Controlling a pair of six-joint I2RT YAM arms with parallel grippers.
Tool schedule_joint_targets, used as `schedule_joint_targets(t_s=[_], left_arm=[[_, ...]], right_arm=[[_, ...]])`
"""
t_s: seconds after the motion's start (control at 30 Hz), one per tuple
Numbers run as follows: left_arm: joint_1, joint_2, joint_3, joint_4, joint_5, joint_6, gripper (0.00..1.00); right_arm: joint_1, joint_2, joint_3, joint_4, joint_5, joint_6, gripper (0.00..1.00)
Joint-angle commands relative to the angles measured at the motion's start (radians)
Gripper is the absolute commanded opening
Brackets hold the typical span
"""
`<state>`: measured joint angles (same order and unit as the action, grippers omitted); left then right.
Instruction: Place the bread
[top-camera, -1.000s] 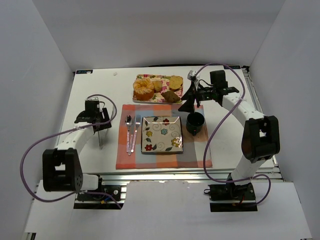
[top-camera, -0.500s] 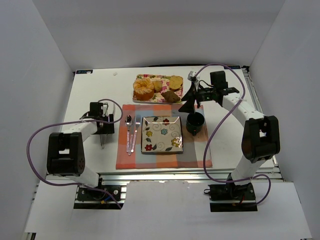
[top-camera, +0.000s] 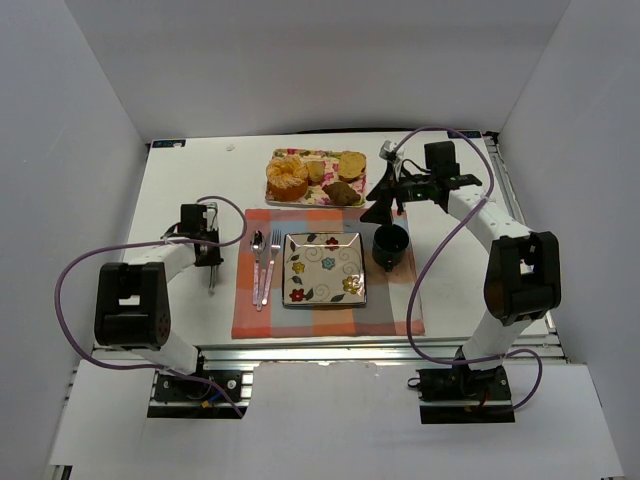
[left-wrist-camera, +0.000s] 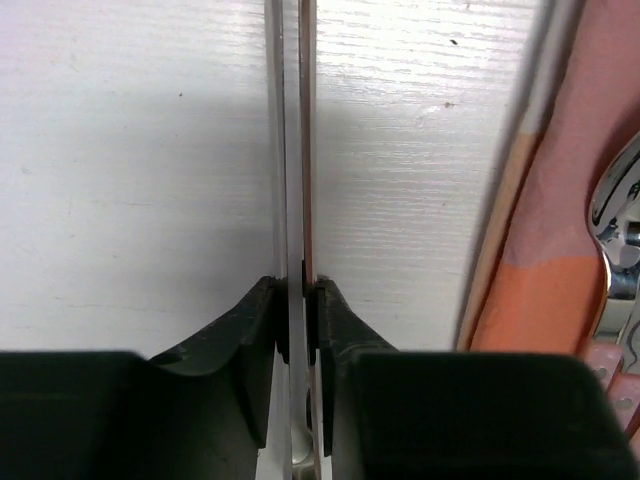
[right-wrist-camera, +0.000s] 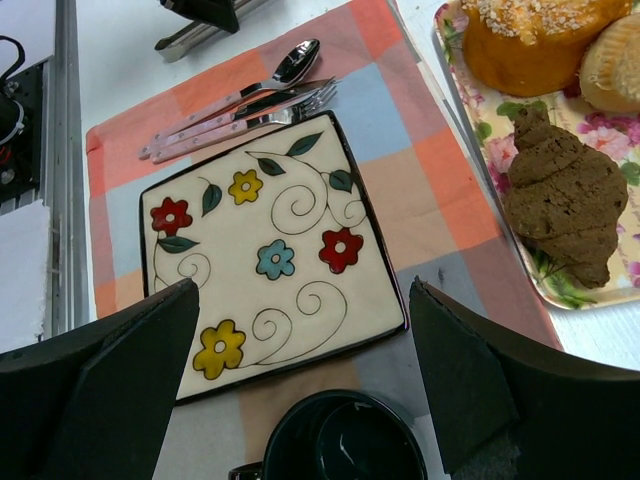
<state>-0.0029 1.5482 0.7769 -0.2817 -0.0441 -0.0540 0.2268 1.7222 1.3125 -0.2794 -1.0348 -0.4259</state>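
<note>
Near the left edge of the surface (top-camera: 190, 190), the left fingers (left-wrist-camera: 250, 330) are clamped on the tongs (left-wrist-camera: 292, 150), with both blades pinched together. A straight lift is advised before any swing, so the placemat (top-camera: 390, 310) edge is not caught. The plate (top-camera: 324, 268) is left bare. The bread (top-camera: 288, 178) is kept on the tray (top-camera: 269, 196) at the far edge. The right fingers (right-wrist-camera: 110, 370) are held apart above the cup (top-camera: 390, 245).
</note>
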Motion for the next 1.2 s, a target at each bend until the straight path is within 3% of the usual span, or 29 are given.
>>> schedule_joint_targets(t_s=[0.0, 0.13, 0.3, 0.57, 0.7, 1.17], left_arm=[[0.001, -0.036, -0.005, -0.014, -0.013, -0.044, 0.25], [0.001, -0.141, 0.079, -0.037, 0.027, -0.098, 0.25], [0.001, -0.240, 0.176, -0.007, 0.188, -0.265, 0.41], [0.001, -0.201, 0.211, 0.191, 0.433, -0.616, 0.46], [-0.006, -0.149, 0.237, 0.242, 0.446, -0.684, 0.48], [-0.060, 0.039, 0.372, 0.161, 0.464, -0.670, 0.52]], right_arm=[[-0.014, -0.013, 0.022, 0.022, -0.016, 0.010, 0.89], [-0.023, -0.018, 0.024, 0.019, -0.018, 0.010, 0.89], [-0.026, -0.015, 0.031, 0.017, -0.022, 0.016, 0.89], [-0.026, -0.003, 0.051, 0.025, -0.030, 0.027, 0.89], [-0.027, -0.012, 0.041, 0.023, -0.030, 0.026, 0.89], [-0.040, -0.024, 0.017, 0.028, -0.031, 0.024, 0.89]])
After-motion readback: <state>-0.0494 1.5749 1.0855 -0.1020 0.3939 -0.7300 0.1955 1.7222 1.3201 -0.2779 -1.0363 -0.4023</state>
